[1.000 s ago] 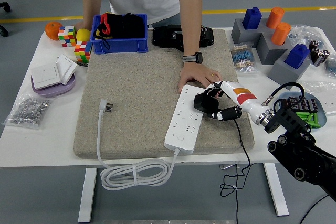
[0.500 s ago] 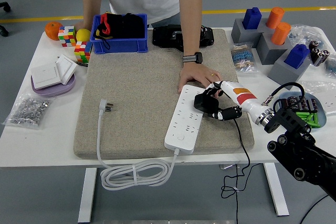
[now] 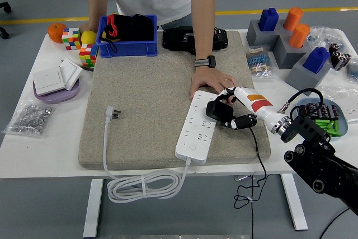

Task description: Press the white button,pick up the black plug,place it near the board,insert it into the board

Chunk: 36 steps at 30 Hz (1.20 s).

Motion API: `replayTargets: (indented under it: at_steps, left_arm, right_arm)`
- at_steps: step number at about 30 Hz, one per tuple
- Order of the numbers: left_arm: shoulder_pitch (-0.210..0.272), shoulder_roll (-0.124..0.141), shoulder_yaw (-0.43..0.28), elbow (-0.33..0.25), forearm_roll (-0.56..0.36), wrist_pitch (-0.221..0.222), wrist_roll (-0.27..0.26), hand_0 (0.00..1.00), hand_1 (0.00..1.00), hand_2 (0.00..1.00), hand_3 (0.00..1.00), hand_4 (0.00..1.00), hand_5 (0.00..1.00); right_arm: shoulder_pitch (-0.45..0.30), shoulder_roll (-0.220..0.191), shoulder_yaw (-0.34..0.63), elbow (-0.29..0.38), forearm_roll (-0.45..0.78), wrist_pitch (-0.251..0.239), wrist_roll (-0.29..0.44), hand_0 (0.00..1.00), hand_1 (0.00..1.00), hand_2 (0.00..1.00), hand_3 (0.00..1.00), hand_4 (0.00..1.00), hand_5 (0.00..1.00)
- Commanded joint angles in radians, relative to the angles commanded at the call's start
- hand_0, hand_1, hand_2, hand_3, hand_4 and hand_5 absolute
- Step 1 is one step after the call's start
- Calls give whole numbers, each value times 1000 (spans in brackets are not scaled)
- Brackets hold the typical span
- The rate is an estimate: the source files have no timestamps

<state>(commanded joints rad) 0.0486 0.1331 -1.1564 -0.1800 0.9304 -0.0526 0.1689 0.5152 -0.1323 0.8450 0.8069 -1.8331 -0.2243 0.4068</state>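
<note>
One step left, I'd judge | right hand gripping plug at board right edge, above sockets | plug not yet seated | person's hand steadies board's far end

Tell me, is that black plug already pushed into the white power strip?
Not clearly in. The black plug sits in the right robot hand over the white power strip; whether its pins have entered is hidden.
</note>
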Motion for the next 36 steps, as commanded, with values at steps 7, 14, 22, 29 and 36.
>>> replayTargets:
  at_steps: [7, 14, 22, 29, 36]
  left_arm:
    - [0, 0, 7, 0, -3, 0, 0, 742, 720, 696, 764, 683, 287]
    - [1, 0, 8, 0, -2, 0, 0, 742, 720, 697, 765, 683, 287]
    - [3, -2, 4, 0, 1, 0, 1, 742, 721, 697, 765, 683, 287]
    - [5, -4, 4, 0, 1, -1, 1, 742, 719, 697, 763, 683, 287]
    - [3, -4, -1, 0, 4, 0, 1, 742, 719, 696, 763, 683, 287]
  right_arm:
    - [1, 1, 0, -1, 2, -2, 2, 568, 683, 672, 674, 998, 66]
    - [1, 0, 2, 0, 3, -3, 3, 568, 688, 676, 688, 998, 80]
    - [-2, 0, 4, 0, 5, -2, 3, 585, 706, 693, 713, 998, 98]
    - [-6, -1, 5, 5, 8, 1, 2, 667, 752, 738, 747, 998, 122]
    - [-9, -7, 5, 36, 15, 15, -8, 769, 809, 801, 796, 998, 187]
